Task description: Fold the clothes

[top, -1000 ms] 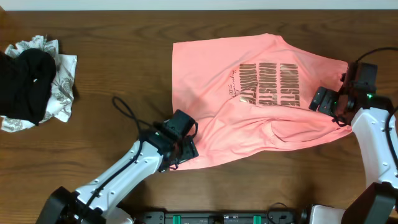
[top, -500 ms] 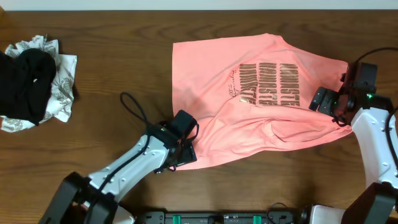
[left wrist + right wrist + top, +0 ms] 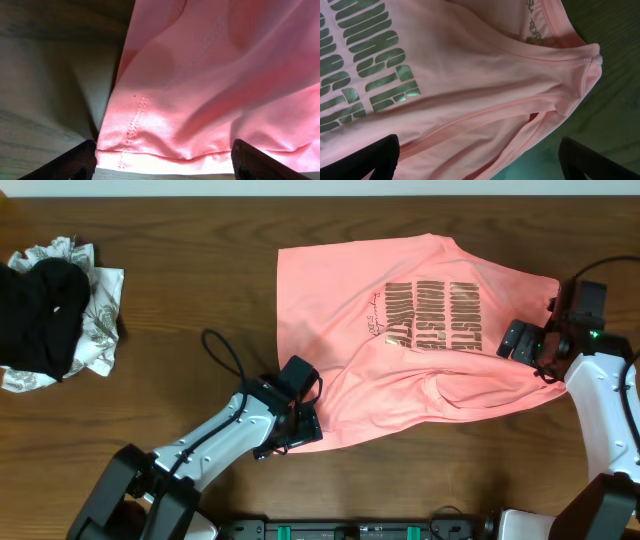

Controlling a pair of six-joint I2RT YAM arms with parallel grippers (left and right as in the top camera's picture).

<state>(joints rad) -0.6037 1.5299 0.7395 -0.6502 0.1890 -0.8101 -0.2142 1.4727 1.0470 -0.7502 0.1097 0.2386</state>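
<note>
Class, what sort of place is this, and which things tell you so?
Probably a robot laundry-folding test bench: a salmon-pink printed T-shirt spread on a dark wooden table, a heap of black and white patterned clothes lying apart, and white robot arms left and right.

On the table (image 3: 200,280), spread from the middle out toward 3 o'clock: T-shirt (image 3: 400,370), lettering (image 3: 435,315) on its half toward 2 o'clock. At the shirt's 7 o'clock corner, over the hem: left gripper (image 3: 303,423). At its 3 o'clock edge, near the collar (image 3: 555,30): right gripper (image 3: 522,343). Far out at 10 o'clock, well apart from the shirt: heap of other garments (image 3: 55,310), one piece atop another. Between heap and shirt, toward 7 o'clock: cable loop (image 3: 225,355).
</note>
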